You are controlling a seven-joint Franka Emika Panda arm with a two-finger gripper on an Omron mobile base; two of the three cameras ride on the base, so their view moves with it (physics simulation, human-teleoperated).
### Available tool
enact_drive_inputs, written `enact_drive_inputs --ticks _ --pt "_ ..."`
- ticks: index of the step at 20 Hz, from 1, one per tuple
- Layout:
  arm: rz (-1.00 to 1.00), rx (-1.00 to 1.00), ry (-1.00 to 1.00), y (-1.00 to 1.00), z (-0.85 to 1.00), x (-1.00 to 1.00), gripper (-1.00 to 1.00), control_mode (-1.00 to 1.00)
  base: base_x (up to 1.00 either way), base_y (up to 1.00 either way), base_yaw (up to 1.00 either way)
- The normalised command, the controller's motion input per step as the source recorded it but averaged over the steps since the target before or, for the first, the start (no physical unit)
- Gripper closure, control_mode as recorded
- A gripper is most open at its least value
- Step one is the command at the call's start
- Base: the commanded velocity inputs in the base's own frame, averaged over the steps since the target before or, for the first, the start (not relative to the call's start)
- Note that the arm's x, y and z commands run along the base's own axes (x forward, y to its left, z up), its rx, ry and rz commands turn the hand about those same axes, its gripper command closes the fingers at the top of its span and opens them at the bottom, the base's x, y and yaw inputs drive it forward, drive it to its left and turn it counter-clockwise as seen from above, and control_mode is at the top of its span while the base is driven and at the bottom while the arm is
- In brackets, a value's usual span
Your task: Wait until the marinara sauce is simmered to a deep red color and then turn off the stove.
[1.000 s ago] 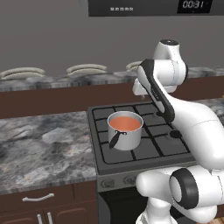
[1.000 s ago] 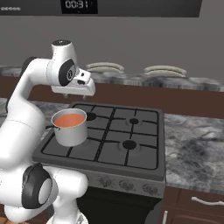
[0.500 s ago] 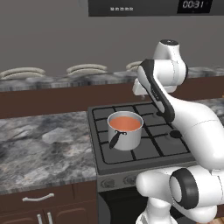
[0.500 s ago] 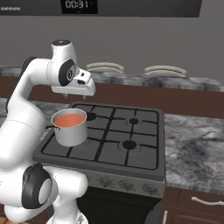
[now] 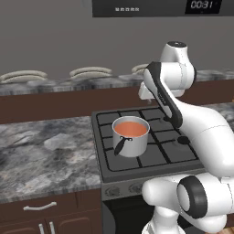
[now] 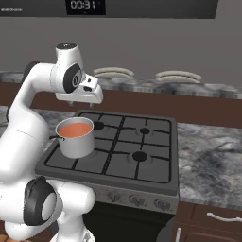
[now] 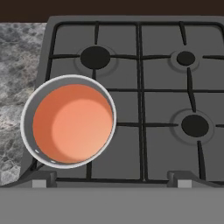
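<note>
Hand view from above the stove [image 7: 144,109]: sauce [image 7: 72,124] pale orange-red, not yet deep red, in a steel pan [image 7: 27,131] below and left of the wide-open, empty jaws; waiting not finished, front knobs [image 6: 137,200] untouched, burner shut-off left to do.

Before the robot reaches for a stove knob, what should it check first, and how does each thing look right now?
1. Marinara sauce deep red: not ok, it looks pale orange-red.
2. Saucepan sitting squarely on the stove grate: ok.
3. Gripper free, jaws open, holding nothing: ok.
4. Gripper apart from the pan, above it: ok.
5. Front knobs within view: ok in the right base view.
6. Which knob feeds the pan's burner: cannot tell.
</note>
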Motion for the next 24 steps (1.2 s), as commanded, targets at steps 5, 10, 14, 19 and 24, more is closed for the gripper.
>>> enact_drive_inputs --ticks 5,10,14,19,24 --pt "0.00 0.00 0.00 0.00 0.00 0.00 -1.00 -1.00 0.00 0.00 0.00" --pt "0.00 0.00 0.00 0.00 0.00 0.00 -1.00 -1.00 0.00 0.00 0.00" --pt "0.00 0.00 0.00 0.00 0.00 0.00 -1.00 -1.00 0.00 0.00 0.00" --pt "0.00 0.00 0.00 0.00 0.00 0.00 -1.00 -1.00 0.00 0.00 0.00" --pt "0.00 0.00 0.00 0.00 0.00 0.00 -1.00 -1.00 0.00 0.00 0.00"
